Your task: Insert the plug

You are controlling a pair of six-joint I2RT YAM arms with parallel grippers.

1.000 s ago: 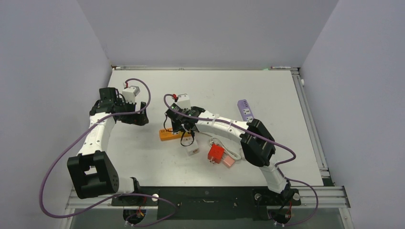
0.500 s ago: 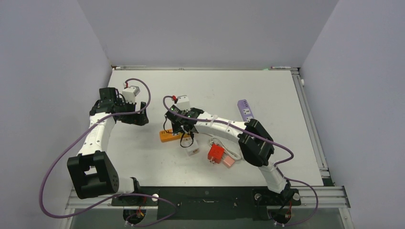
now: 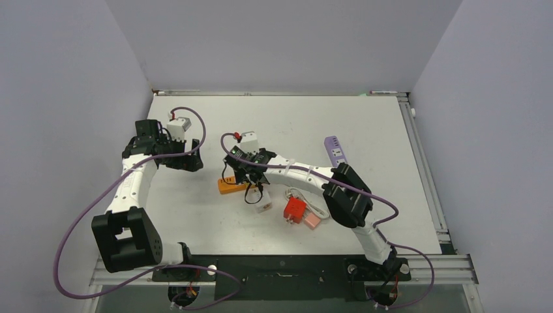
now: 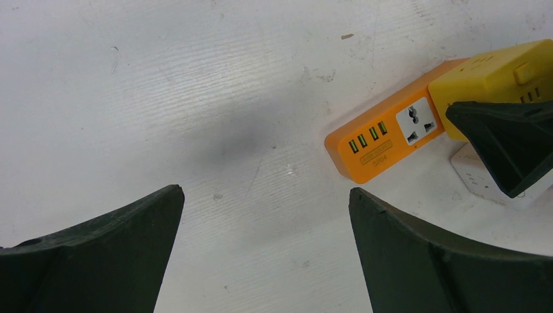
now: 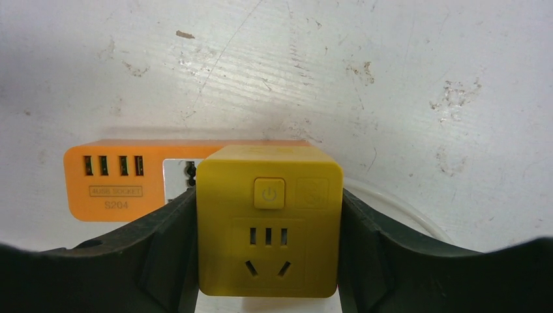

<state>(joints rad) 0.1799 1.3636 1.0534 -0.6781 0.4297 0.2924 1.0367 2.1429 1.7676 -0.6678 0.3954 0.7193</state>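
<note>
A yellow cube plug, with a power button and socket holes on its face, is clamped between my right gripper's fingers. It stands over the right end of the orange power strip, covering part of the strip's white socket. From above, my right gripper is over the strip at mid-table. In the left wrist view the strip and the plug lie to the upper right. My left gripper hangs open over bare table, left of the strip.
A white adapter lies just in front of the strip. A red cube, a pink block and a white cable lie to its right. A purple power strip rests at the right.
My right arm has shifted slightly left with the yellow plug in its grip. The left arm has stayed still.
</note>
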